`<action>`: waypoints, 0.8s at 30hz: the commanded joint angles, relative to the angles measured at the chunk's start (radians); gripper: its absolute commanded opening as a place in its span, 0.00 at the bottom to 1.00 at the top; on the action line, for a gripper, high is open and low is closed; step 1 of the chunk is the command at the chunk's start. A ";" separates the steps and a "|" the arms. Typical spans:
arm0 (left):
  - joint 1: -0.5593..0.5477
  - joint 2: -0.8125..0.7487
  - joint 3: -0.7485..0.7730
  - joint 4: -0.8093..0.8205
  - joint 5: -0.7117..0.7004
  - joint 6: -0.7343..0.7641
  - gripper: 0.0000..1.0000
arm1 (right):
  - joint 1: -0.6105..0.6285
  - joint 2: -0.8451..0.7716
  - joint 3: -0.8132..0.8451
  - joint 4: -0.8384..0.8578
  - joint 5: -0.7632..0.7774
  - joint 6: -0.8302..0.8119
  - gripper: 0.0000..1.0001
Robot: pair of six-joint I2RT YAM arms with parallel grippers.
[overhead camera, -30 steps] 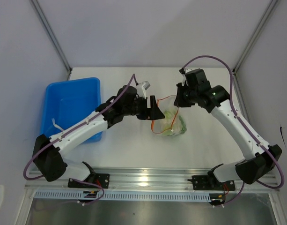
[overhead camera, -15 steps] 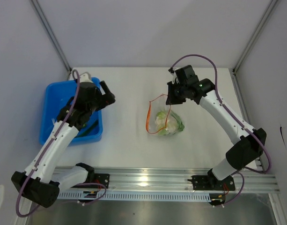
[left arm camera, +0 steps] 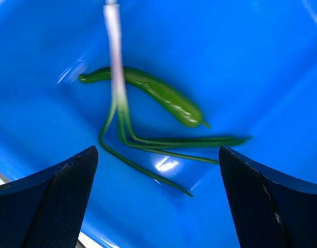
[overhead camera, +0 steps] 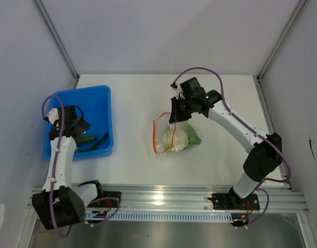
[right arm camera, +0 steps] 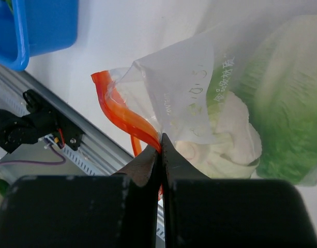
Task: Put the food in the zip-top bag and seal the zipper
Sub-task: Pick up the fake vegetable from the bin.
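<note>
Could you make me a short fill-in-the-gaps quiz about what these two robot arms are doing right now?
The left hand hovers open over the ____ bin.
The right hand is shut on the clear bag at its ____ zipper.
A green pepper lies in the bin; a leafy piece sits inside the ____.
Missing words: blue; orange-red; bag.

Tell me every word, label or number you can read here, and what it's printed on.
On the zip-top bag: a slanted row of small pale printed characters, too faint and skewed to quote.
On the blue bin: no text visible.
Elsewhere: nothing readable.
</note>
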 commanded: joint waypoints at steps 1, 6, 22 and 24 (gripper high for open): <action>0.077 0.020 -0.009 0.031 0.035 -0.005 0.99 | 0.003 0.045 -0.021 0.056 -0.073 0.010 0.00; 0.149 0.150 0.016 0.029 0.052 -0.021 1.00 | -0.040 0.072 -0.039 0.061 -0.116 0.003 0.00; 0.232 0.463 0.077 0.050 0.083 -0.076 0.99 | -0.083 0.022 -0.049 0.062 -0.124 0.010 0.00; 0.242 0.477 0.063 0.057 0.092 -0.077 0.99 | -0.083 0.020 -0.050 0.059 -0.118 0.008 0.00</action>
